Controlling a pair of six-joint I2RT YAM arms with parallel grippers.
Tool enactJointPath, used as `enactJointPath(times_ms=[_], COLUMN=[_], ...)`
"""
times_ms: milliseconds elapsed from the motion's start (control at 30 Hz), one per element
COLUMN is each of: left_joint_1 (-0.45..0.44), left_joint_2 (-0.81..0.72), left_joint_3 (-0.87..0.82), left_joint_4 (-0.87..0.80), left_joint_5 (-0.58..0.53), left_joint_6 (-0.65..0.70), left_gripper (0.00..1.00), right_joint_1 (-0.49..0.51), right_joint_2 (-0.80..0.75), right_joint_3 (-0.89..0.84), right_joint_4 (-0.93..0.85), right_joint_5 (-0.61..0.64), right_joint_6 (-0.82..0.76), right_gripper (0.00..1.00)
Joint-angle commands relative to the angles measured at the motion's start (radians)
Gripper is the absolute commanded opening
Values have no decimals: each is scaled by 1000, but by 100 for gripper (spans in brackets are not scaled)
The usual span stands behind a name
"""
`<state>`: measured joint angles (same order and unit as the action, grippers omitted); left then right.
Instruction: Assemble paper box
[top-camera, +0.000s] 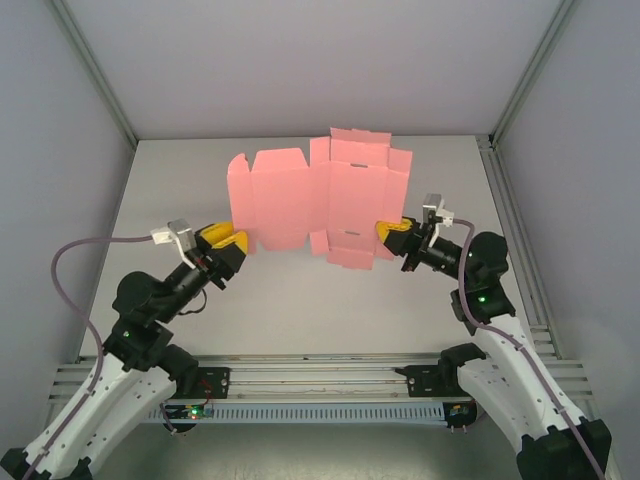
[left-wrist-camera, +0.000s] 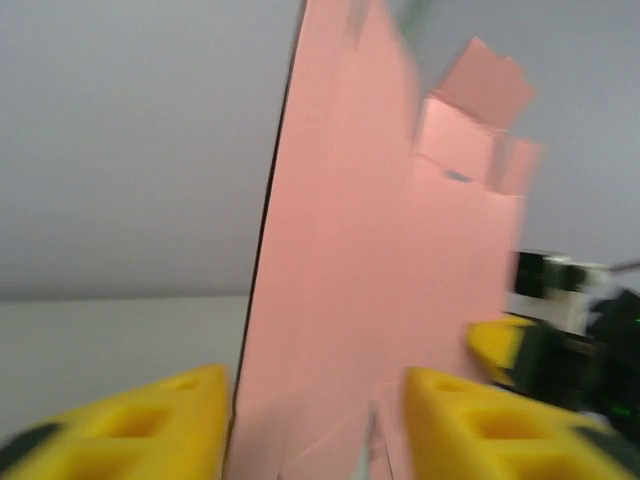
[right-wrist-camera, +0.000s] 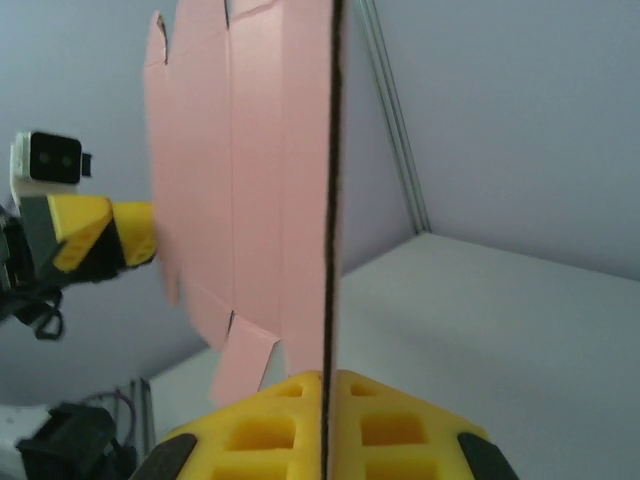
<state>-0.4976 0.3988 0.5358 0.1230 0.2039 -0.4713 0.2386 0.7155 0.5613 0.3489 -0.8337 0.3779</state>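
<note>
The paper box (top-camera: 300, 200) is at this point no box at all: it is a wide pink die-cut sheet, unfolded, held upright in the air above the table (top-camera: 300, 320), toward 12 o'clock from the arm bases in the top view. Its panels lie nearly in one plane, the creases show only as faint lines, and the small flaps along its upper and lower edges stick out flat. The right claw (top-camera: 392, 233) grips the sheet at roughly 4 o'clock on its outline. In the right wrist view the claw (right-wrist-camera: 325, 385) is pressed tight on the card, whose thin dark edge rises straight up from between the yellow fingers. The left claw (top-camera: 228, 240) sits at the sheet's 8 o'clock corner. In the left wrist view its two yellow fingers (left-wrist-camera: 150, 420) stand well apart with the pink card (left-wrist-camera: 350, 250) between them, so the claw looks released around the corner rather than pinching it, though the view is blurred. As a judgement, the task is barely begun: the sheet is lifted and presented, but no wall is raised, no flap is tucked, and no corner is formed. All the folding, the locking of the tabs and the setting down of a finished shallow box remain to do.
</note>
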Motion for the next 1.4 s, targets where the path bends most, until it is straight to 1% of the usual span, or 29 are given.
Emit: enactJointPath(times_ms=[0, 33, 67, 100, 167, 200, 267, 300, 367, 500, 600, 667, 733, 800, 833, 867, 900, 967, 1033, 1133, 1200, 1267, 1300, 1367], left_joint_1=[-6, -5, -6, -6, -5, -5, -6, -6, -6, -6, -6, -6, -4, 1, 11, 34, 62, 137, 181, 221, 253, 282, 286, 286], left_joint_2=[-44, -51, -54, -58, -64, -66, -62, -58, -53, -54, -38, -6, 50, 137, 181, 238, 296, 419, 525, 658, 718, 773, 798, 847], left_joint_3=[41, 68, 91, 110, 133, 136, 138, 141, 144, 146, 139, 130, 137, 151, 158, 165, 179, 213, 228, 247, 253, 263, 270, 290], left_joint_4=[-346, -437, -504, -547, -566, -552, -522, -516, -508, -503, -498, -485, -485, -493, -485, -470, -461, -423, -348, -273, -243, -225, -227, -252], left_joint_5=[-363, -455, -517, -542, -495, -467, -454, -467, -491, -541, -538, -539, -563, -606, -593, -559, -501, -314, -138, -25, 15, 77, 97, 181], left_joint_6=[-15, -37, -47, -43, -13, -9, -7, -4, 6, 7, 2, -5, -15, -39, -33, -29, -34, -37, 10, 102, 144, 196, 228, 298], left_gripper=[100, 100, 100, 100, 100, 100, 100, 100, 100, 100, 100, 100, 100, 100, 100, 100, 100, 100, 100, 100, 100, 100, 100, 100], right_joint_1=[24, 31, 36, 47, 100, 147, 229, 261, 288, 304, 304, 309, 308, 308, 308, 308, 308, 305, 306, 306, 309, 309, 308, 306], right_joint_2=[21, 42, 67, 93, 154, 183, 228, 254, 302, 445, 598, 706, 790, 863, 894, 929, 956, 1017, 1069, 1117, 1111, 1090, 1079, 1065], right_joint_3=[135, 187, 229, 265, 333, 373, 463, 523, 611, 733, 772, 809, 845, 882, 900, 924, 942, 979, 1009, 1038, 1015, 982, 969, 951], right_joint_4=[-434, -563, -670, -744, -911, -983, -1104, -1186, -1306, -1446, -1472, -1474, -1456, -1444, -1435, -1432, -1432, -1428, -1418, -1411, -1383, -1346, -1335, -1304], right_joint_5=[50, 46, 23, 10, -9, 32, 121, 164, 213, 382, 477, 501, 502, 510, 522, 535, 545, 564, 574, 566, 543, 523, 516, 511], right_joint_6=[-295, -377, -460, -506, -635, -701, -797, -850, -947, -1037, -1136, -1213, -1291, -1369, -1386, -1399, -1408, -1424, -1429, -1419, -1428, -1437, -1444, -1444], right_gripper=[0, 0, 0, 0, 0, 0, 0, 0, 0, 0, 2, 0, 0, 0, 0, 0, 0, 0, 0, 0, 0, 0, 0, 0])
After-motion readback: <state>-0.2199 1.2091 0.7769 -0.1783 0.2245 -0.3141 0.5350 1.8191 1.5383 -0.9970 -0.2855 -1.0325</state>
